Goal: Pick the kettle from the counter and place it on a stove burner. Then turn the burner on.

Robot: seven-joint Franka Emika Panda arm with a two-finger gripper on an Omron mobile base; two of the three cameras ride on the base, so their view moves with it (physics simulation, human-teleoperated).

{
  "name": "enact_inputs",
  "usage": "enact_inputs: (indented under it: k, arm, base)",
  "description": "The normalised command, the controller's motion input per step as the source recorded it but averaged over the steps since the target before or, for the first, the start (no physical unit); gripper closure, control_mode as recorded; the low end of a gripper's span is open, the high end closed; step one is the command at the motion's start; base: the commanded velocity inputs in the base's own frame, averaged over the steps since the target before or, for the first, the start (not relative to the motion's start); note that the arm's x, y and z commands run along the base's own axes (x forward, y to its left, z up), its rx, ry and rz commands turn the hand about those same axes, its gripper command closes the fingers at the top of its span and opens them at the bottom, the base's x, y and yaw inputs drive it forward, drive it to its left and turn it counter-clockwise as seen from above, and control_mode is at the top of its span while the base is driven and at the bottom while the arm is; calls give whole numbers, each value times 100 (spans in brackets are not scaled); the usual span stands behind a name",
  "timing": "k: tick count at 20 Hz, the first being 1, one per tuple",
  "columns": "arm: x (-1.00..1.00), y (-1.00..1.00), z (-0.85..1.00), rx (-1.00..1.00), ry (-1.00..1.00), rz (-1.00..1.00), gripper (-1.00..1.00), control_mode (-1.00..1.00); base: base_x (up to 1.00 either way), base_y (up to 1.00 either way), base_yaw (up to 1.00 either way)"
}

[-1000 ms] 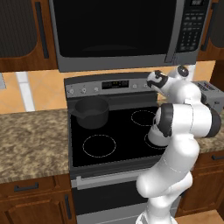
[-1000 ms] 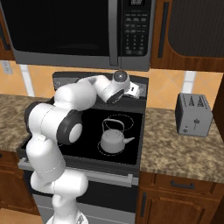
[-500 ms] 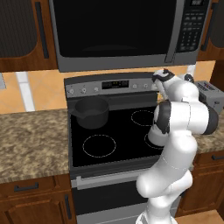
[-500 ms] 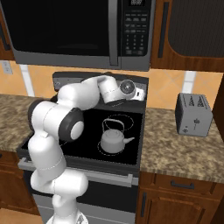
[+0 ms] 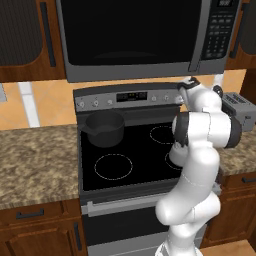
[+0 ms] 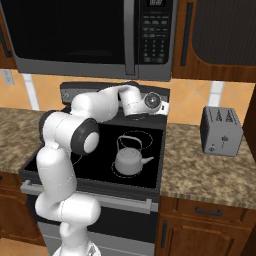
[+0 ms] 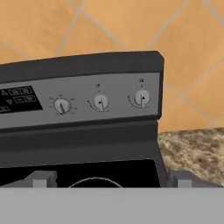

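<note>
Now arm stretched toward the stove knobs (image 7: 101,103), claw (image 7: 109,178) wide open, empty.

- No word, brand or number can be read anywhere.
- The microwave keypad (image 6: 153,38) carries rows of pale marks, too small to make out.
- The stove's control panel (image 7: 78,103) has a dark display (image 7: 19,101) with blurred light symbols.
- Small ticks ring its knobs (image 7: 101,102); a dot sits above each, unreadable.
</note>
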Motion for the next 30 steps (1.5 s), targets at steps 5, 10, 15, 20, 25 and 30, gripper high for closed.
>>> enact_inputs:
  k: [5,10,15,20,25,30]
  arm:
    - [53,0,-1,-2,6,0,-100,-100]
    - [30,0,-1,0,0,0,-100,-100]
    - [18,0,-3,0,0,0,-100,-100]
    - [14,0,-15,-2,0,0,-100,-100]
    - [16,0,-1,0,0,0,-100,-100]
    - [19,-3,0,0,0,0,-100,-100]
  base:
    - [0,0,0]
    - [0,0,0]
    - [0,0,0]
    - [0,0,0]
    - [0,0,0]
    - [0,0,0]
